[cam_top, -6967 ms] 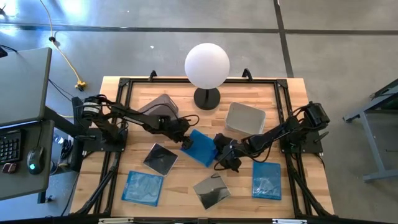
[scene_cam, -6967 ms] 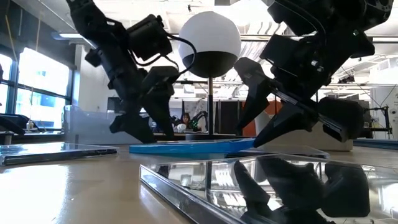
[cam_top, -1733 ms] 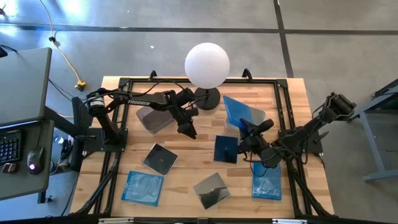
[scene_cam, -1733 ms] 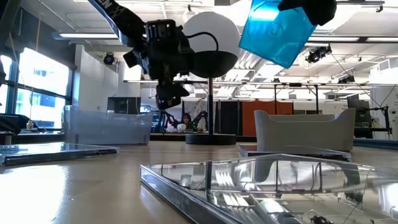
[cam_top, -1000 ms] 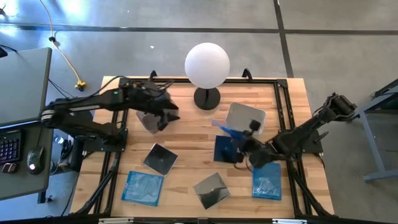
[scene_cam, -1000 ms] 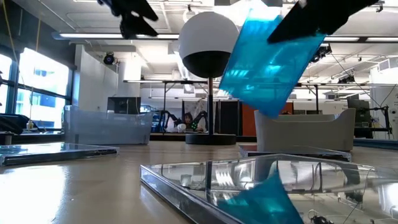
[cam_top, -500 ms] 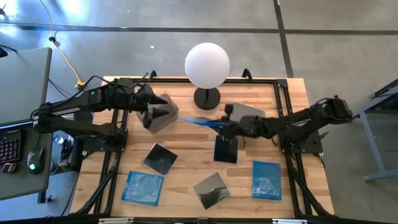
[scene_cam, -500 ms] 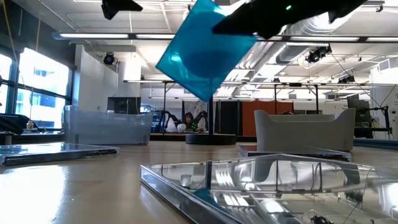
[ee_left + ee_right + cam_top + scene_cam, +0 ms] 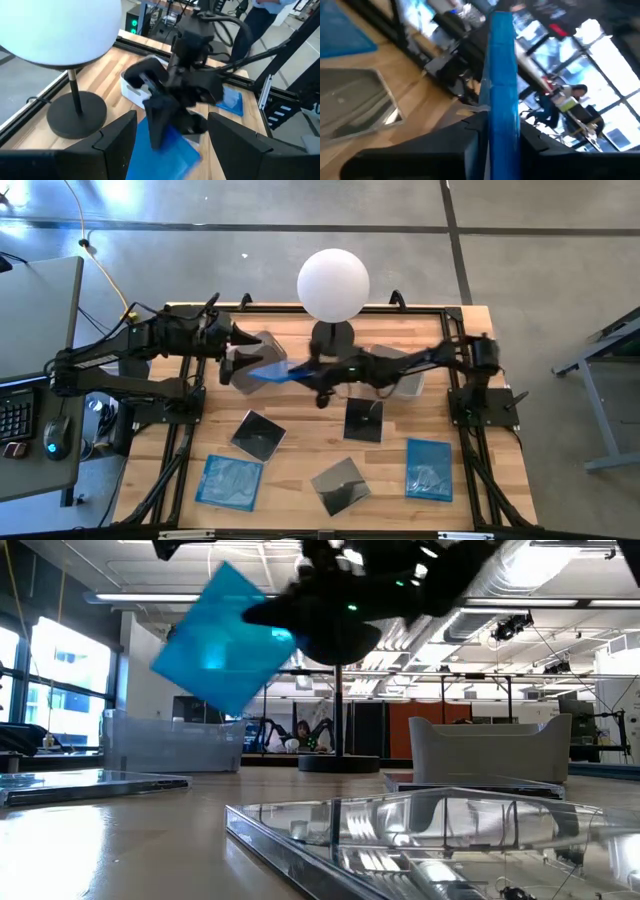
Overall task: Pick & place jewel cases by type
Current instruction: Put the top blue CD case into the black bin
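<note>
Swung left: right gripper (image 9: 300, 373) fingers clamp blue case (image 9: 266, 373) over left bin (image 9: 258, 351); left fingers (image 9: 117, 137) apart; grip blurred.

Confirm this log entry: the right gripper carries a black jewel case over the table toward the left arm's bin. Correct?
Not quite. The jewel case held by the right gripper is translucent blue, not black, as the high and low views show. It is over the table, near the left bin.

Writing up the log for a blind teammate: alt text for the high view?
The right gripper holds a blue jewel case in the air beside the left bin, where the open left gripper waits. Five more cases lie on the wooden table.
</note>
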You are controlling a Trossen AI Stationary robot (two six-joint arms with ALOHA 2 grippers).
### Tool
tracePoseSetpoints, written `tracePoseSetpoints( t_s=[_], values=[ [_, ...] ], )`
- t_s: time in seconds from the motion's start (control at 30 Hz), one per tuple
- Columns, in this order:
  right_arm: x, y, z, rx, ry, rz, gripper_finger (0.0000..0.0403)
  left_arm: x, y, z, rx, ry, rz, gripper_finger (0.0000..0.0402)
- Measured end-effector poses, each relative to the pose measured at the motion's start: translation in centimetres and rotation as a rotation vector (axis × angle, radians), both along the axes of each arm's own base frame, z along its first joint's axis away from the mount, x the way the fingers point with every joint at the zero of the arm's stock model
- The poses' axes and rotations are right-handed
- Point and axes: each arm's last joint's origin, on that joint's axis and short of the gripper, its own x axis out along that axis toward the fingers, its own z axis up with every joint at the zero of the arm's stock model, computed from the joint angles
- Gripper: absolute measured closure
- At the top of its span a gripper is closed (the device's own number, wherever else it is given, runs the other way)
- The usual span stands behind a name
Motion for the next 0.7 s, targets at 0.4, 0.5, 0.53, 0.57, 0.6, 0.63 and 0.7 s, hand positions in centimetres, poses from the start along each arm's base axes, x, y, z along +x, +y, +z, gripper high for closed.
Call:
tracePoseSetpoints(
  t_s=[0.4, 0.5, 0.53, 0.57, 0.6, 0.63, 0.7],
  values=[
    [6.2, -1.3, 0.8, -0.168, 0.207, 0.013, 0.0337, -0.2, 0.0, -0.7, -0.014, 0.071, 0.003, 0.016],
    [6.3, -2.5, -0.7, -0.125, 0.284, -0.002, 0.0325, -0.2, 0.0, -0.7, -0.014, 0.073, 0.002, 0.016],
    [6.3, -2.8, -1.1, -0.123, 0.291, -0.011, 0.0323, -0.2, 0.0, -0.7, -0.015, 0.075, 0.002, 0.016],
    [6.3, -3.1, -1.1, -0.123, 0.292, -0.02, 0.0323, -0.3, 0.0, -0.7, -0.015, 0.077, 0.001, 0.016],
    [6.3, -3.3, -1.1, -0.13, 0.292, -0.024, 0.0323, -0.3, 0.0, -0.7, -0.016, 0.079, 0.0, 0.016],
    [6.3, -3.4, -1.0, -0.137, 0.287, -0.024, 0.0322, -0.3, 0.0, -0.7, -0.016, 0.081, 0.0, 0.016],
    [6.2, -3.6, -0.8, -0.138, 0.281, -0.03, 0.0321, -0.3, 0.0, -0.8, -0.016, 0.082, 0.0, 0.016]
  ],
)
